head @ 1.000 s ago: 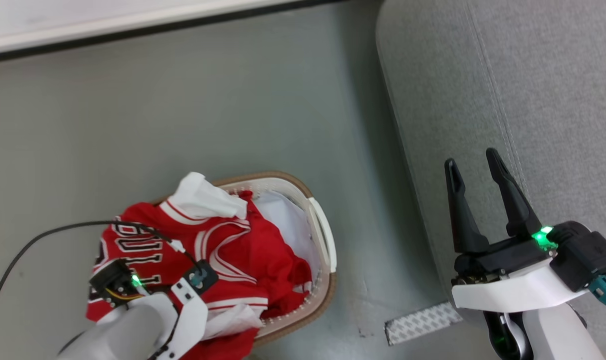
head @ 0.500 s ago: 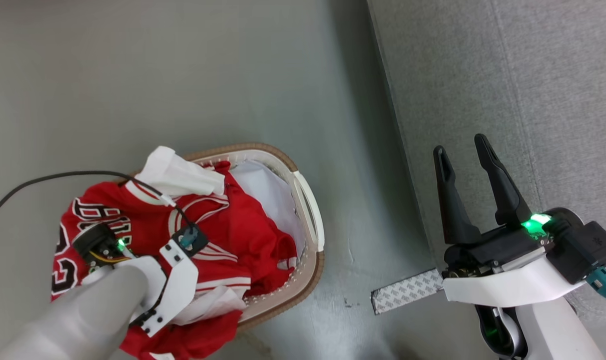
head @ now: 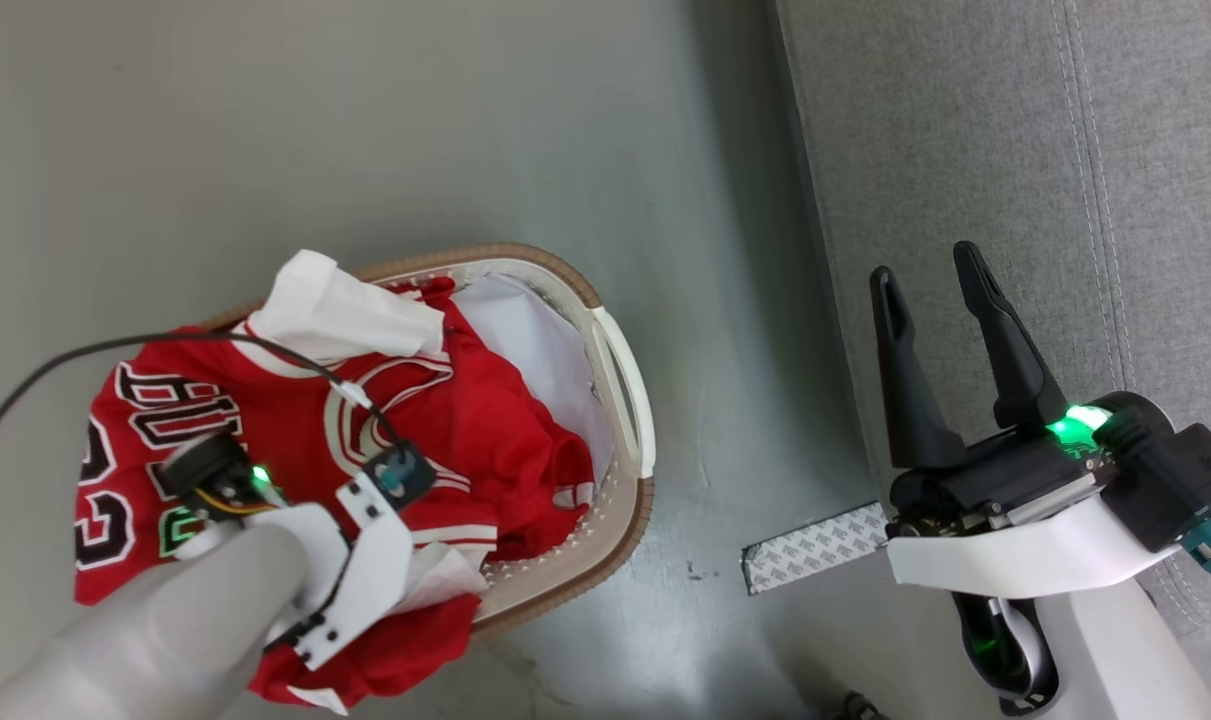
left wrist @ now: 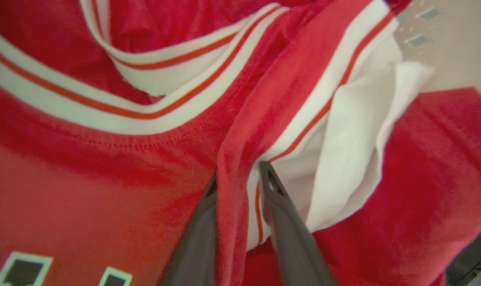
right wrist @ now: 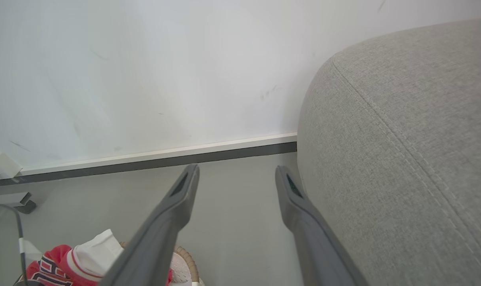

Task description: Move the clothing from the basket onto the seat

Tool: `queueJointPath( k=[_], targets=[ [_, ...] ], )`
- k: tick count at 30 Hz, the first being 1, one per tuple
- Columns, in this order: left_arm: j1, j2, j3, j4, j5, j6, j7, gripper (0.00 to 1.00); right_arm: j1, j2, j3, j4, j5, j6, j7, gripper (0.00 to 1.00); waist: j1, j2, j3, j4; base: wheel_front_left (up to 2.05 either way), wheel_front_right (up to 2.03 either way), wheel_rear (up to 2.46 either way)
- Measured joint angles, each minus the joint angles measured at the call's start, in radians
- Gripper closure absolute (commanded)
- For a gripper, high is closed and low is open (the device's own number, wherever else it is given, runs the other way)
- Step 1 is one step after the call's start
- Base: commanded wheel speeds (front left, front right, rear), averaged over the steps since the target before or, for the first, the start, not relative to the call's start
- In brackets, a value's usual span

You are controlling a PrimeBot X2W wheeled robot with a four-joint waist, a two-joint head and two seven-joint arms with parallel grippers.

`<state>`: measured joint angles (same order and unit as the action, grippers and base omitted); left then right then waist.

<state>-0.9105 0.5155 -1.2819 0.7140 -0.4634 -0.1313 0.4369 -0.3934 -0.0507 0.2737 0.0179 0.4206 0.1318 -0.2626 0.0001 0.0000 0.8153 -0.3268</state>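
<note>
Far left, head view: black cable (head: 65, 365) running across the floor (head: 465, 130) to the left wrist. Left gripper (left wrist: 240, 174) down in the jersey (head: 485, 420). In the left wrist view, clamped on an upright red fold edged with white-and-red trim, one finger on each side, fabric filling the gap between them. Jersey heaped in the basket (head: 525, 252) and spilling over its left and near rim, black-and-white lettering face up on the left part. White cloth (head: 340, 315) lying on top of the jersey at the far rim; more white cloth under the red against the basket's right wall. Basket standing on the floor, apart from the seat (head: 965, 130). Right of the basket: patterned grey strip (head: 815, 548) flat on the floor, near the seat's base. Right gripper (head: 925, 268) raised beside the seat's edge, fingers spread wide, empty, touching nothing. Right wrist view: same spread fingers, pale wall (right wrist: 145, 59) and skirting ahead, seat at right, jersey and basket rim low at left.
</note>
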Motion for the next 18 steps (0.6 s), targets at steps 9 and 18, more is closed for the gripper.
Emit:
queueJointPath(
  k=[9, 18],
  targets=[
    [0.003, -0.09, 0.048, 0.087, -0.087, 0.004, -0.232, 1.0, 0.004, 0.001, -0.042, 0.029, -0.051, 0.0, 0.0, 0.0, -0.0001, 0.0, -0.074, 0.032, 0.0, 0.0, 0.0],
    [0.143, -0.22, 0.097, 0.185, -0.161, 0.029, -0.494, 1.0, 0.084, 0.001, -0.104, 0.068, -0.107, 0.0, 0.0, 0.0, -0.0002, 0.0, -0.263, 0.074, 0.0, 0.0, 0.0]
  ],
)
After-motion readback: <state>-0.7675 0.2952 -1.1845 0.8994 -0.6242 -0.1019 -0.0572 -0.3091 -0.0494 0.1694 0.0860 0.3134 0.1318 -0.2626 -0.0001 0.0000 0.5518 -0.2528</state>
